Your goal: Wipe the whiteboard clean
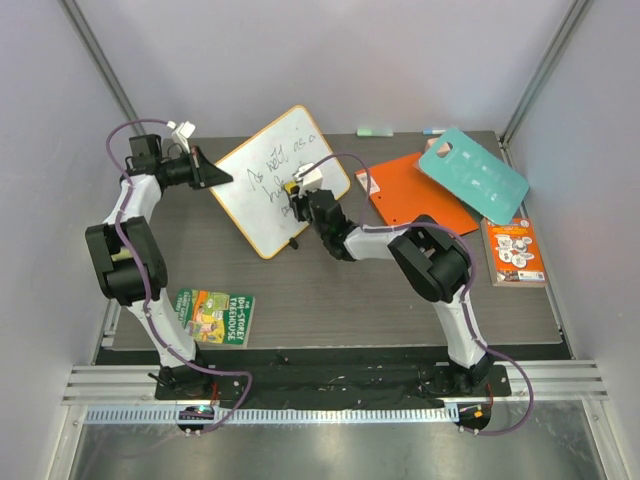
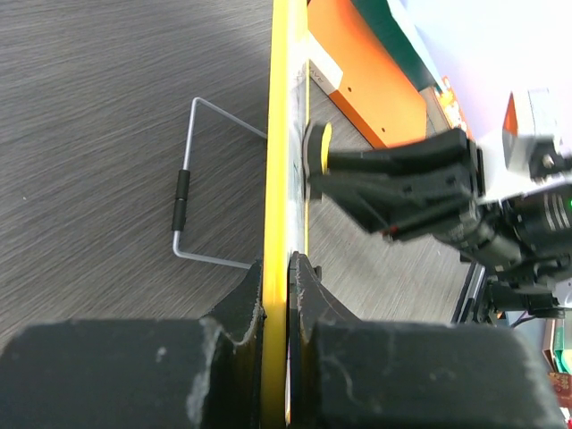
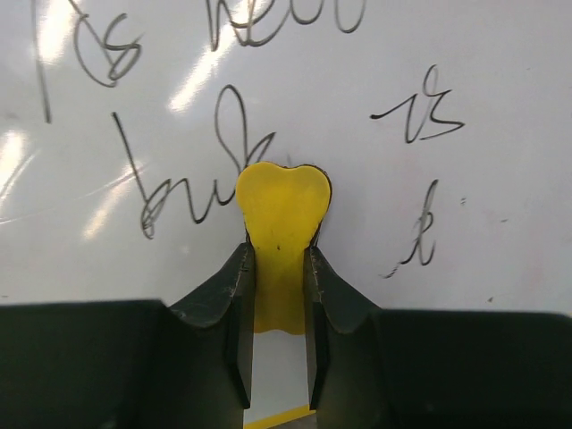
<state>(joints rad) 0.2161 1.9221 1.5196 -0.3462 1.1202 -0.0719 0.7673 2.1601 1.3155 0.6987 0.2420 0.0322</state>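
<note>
The whiteboard (image 1: 268, 190) with a yellow rim and black handwriting stands tilted up at the back middle of the table. My left gripper (image 1: 216, 176) is shut on its left edge; in the left wrist view the jaws clamp the yellow rim (image 2: 279, 179) seen edge-on. My right gripper (image 1: 297, 194) is shut on a small yellow eraser (image 3: 281, 210) and presses it flat against the written face of the whiteboard (image 3: 465, 63), in the middle of the lower line of writing. The eraser (image 2: 315, 150) and the right gripper's fingers (image 2: 402, 179) also show in the left wrist view.
An orange book (image 1: 405, 195) lies right of the board with a teal card (image 1: 472, 175) overlapping it. A small picture book (image 1: 515, 252) lies at the far right, and a green book (image 1: 215, 315) at the front left. A wire stand (image 2: 183, 201) is behind the board.
</note>
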